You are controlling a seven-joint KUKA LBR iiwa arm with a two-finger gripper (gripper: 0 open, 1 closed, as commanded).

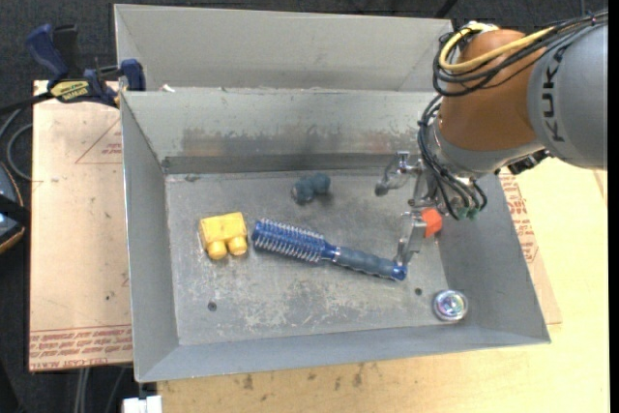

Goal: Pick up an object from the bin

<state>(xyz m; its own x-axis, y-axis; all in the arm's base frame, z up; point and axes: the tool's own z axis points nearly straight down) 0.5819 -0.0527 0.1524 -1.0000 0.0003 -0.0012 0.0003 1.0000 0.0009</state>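
Looked like the reach-in step, not the grab yet. Spotted the gripper [395, 222] down low on the right side of the bin [290, 123], fingers spread wide, nothing pinched between them. Saw the lower fingertip just beside, maybe touching, the handle end of a blue hairbrush [319, 250] lying slantwise across the middle of the floor, bristle head to the left. Couldn't tell for sure about contact. Figured the brush for the likeliest target, being nearest. Also noticed a yellow block [223, 235] just left of the bristle head, a dark blue-grey lump [310, 188] near the back wall, and a small shiny round thing [449, 306] in the front right corner, all apart from the fingers. Guessed the next move needed a shift left to straddle the handle across its narrow side, then a drop to the floor and a squeeze. Reckoned a grab at the very tip risked the brush swinging or slipping out, being long and probably head-heavy
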